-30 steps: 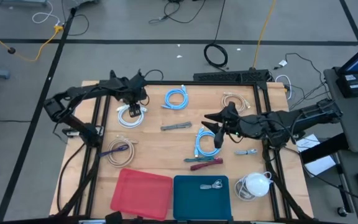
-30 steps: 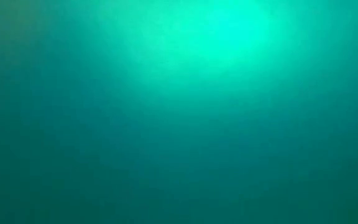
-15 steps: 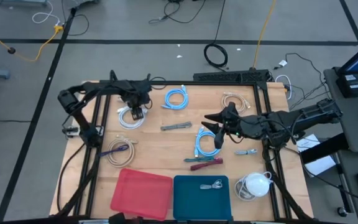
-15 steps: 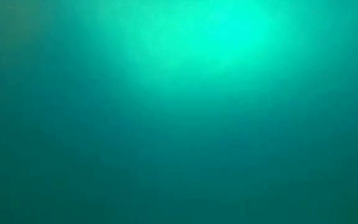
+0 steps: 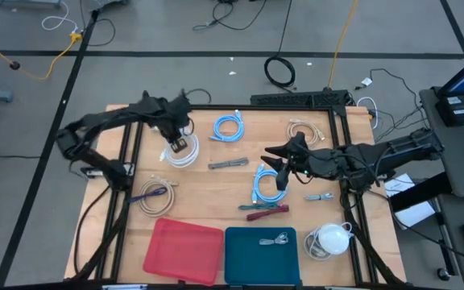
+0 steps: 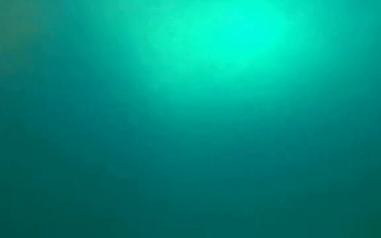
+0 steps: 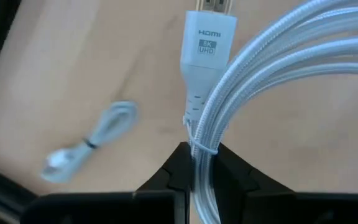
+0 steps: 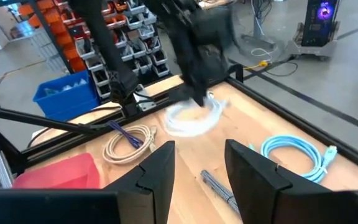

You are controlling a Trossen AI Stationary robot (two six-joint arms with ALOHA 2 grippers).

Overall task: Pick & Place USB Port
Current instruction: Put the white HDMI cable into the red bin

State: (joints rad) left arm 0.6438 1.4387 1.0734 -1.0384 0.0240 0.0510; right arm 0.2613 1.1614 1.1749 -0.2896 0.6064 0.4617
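Plainly white, braided coiled cable (image 7: pixel 272 74) carries an HDMI plug (image 7: pixel 207 43).

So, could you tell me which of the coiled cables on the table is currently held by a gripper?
The white HDMI cable at the table's back left; the left gripper is shut on its coil, unlike the blue and beige coils lying free.

Bare wood (image 5: pixel 216 189) between scattered cable coils (image 5: pixel 264 184).
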